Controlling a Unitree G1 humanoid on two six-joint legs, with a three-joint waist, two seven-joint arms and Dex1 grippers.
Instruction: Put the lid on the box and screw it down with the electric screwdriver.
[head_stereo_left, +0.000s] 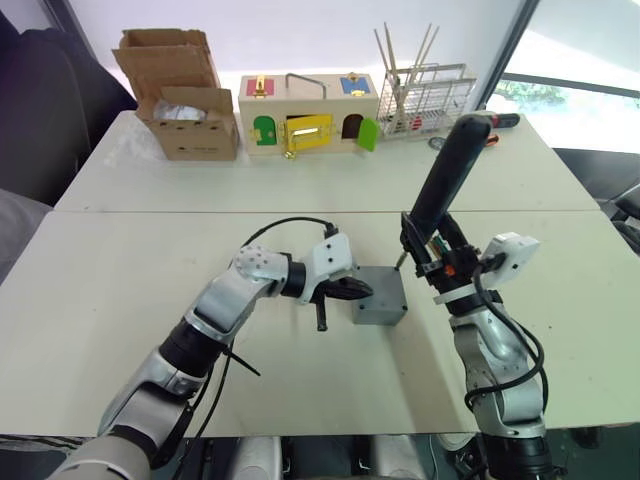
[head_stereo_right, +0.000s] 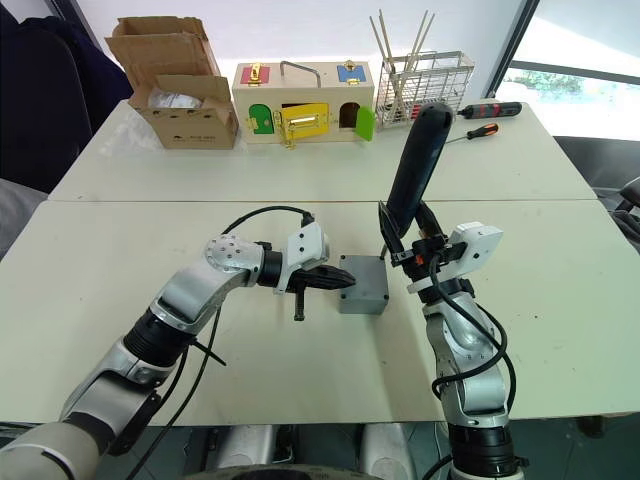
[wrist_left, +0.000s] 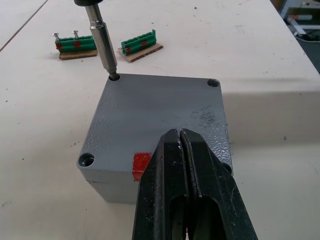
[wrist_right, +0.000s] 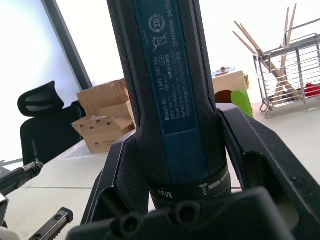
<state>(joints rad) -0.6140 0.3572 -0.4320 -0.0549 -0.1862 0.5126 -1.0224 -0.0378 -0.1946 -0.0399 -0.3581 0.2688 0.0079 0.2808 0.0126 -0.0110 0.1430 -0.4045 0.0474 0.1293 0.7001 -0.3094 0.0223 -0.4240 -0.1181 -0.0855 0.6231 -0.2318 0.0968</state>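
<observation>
Driving a corner screw: lid (wrist_left: 160, 120) already seated on the box (head_stereo_left: 380, 298).
We press our left gripper (wrist_left: 182, 150), jaws together, on the lid's near edge; our right gripper (head_stereo_right: 410, 250) clamps the electric screwdriver (head_stereo_right: 415, 165), bit in one far corner hole; two screws remain.

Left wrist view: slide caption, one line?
Shut left gripper presses the lid on the box while the electric screwdriver bit sits in a corner hole.

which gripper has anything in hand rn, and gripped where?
Right gripper holds the electric screwdriver by its lower body near the bit end. Left gripper holds nothing: jaws shut, pressing on the lid.
</observation>
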